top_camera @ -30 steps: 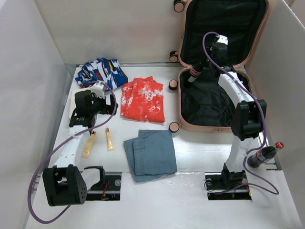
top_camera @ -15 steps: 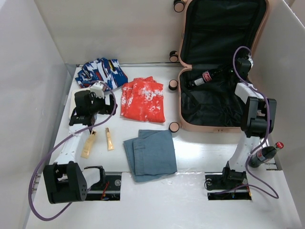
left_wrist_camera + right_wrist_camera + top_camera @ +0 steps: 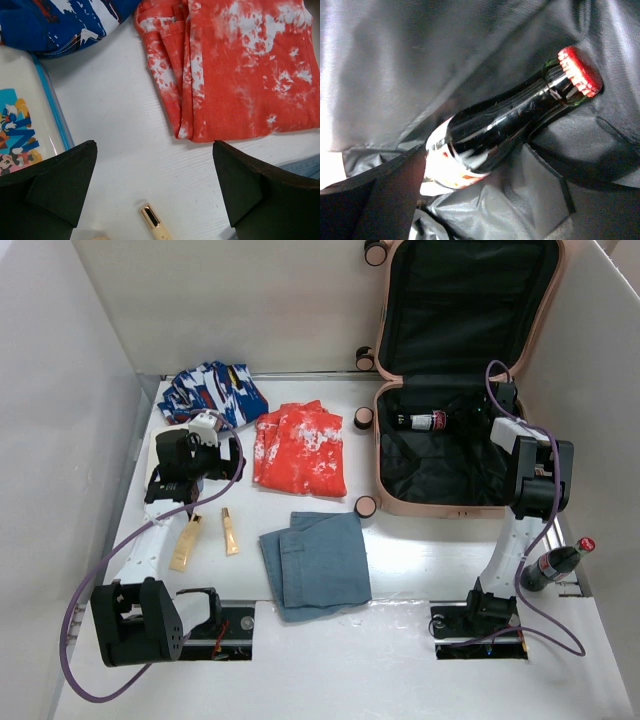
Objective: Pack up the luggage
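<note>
Since a second ago the right arm has pulled back toward the right wall, and the right gripper [image 3: 475, 165] has let go of the glass bottle [image 3: 425, 421]. The bottle now lies on its side on the black lining, in the lower half of the luggage [image 3: 430, 508], close to the hinge, with its red cap pointing right. The jaws of this gripper stand apart; in the wrist view the body of the bottle shows between them, not squeezed. The luggage lies open at the far right of the table [image 3: 420, 570], with its lid up against the back wall. The left gripper [image 3: 154, 146] has not moved: its jaws are wide apart and hold nothing, above the table between a clear cartoon pouch [image 3: 20, 130] and an orange-and-white tie-dye garment [image 3: 298, 448]. A second bottle [image 3: 555, 563] is at the right edge of the table, beside the right arm.
</note>
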Available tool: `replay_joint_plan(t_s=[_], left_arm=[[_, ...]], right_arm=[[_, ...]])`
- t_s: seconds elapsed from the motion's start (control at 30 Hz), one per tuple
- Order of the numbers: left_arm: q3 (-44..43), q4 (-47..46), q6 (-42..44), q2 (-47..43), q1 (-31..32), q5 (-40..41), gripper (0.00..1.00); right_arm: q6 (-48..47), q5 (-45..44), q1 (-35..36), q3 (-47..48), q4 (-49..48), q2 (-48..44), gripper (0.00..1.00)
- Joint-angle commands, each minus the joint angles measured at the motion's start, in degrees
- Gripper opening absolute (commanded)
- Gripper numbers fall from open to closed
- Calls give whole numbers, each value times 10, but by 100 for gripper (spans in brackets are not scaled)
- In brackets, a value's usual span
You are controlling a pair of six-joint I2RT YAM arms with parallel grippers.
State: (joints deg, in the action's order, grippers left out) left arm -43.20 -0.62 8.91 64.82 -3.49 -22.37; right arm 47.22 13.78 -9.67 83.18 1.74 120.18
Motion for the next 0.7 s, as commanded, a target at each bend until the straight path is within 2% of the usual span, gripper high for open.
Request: replay_joint_plan(t_s=[0.0,0.1,0.13,0.17,0.27,0.3,0.37,0.4,0.5,0.53,0.67], left_arm=[[-24,-22,1,-3,-4,-7,99],[-24,-22,1,-3,-4,-7,99],[-24,-22,1,-8,-4,-7,99],[-24,-22,1,-8,-4,-7,99],[-24,-33,1,-14,-4,-7,99],[-19,-33,1,-14,-4,-7,99],[-19,-33,7,-14,-4,-7,99],[-19,-39,7,-14,-4,-13,99],[-19,-53,7,-14,-4,-21,99],[-19,-58,7,-14,-4,-27,99],[-19,-91,7,-14,1,-69,99]], right_arm=[[-36,24,0,59,16,-2,82],[-120,3,16,147,102,-7,83],[-149,-3,28,213,135,-7,83],[-212,-10,35,248,211,0,83],[-303,-63,66,367,338,0,85],[-353,-81,72,384,408,-19,85],[-383,-150,83,386,471,-55,91],[-402,-175,84,373,517,-108,91],[-408,-278,77,303,572,-204,100],[-402,-297,70,286,604,-270,100],[-361,-363,19,232,698,-411,100]])
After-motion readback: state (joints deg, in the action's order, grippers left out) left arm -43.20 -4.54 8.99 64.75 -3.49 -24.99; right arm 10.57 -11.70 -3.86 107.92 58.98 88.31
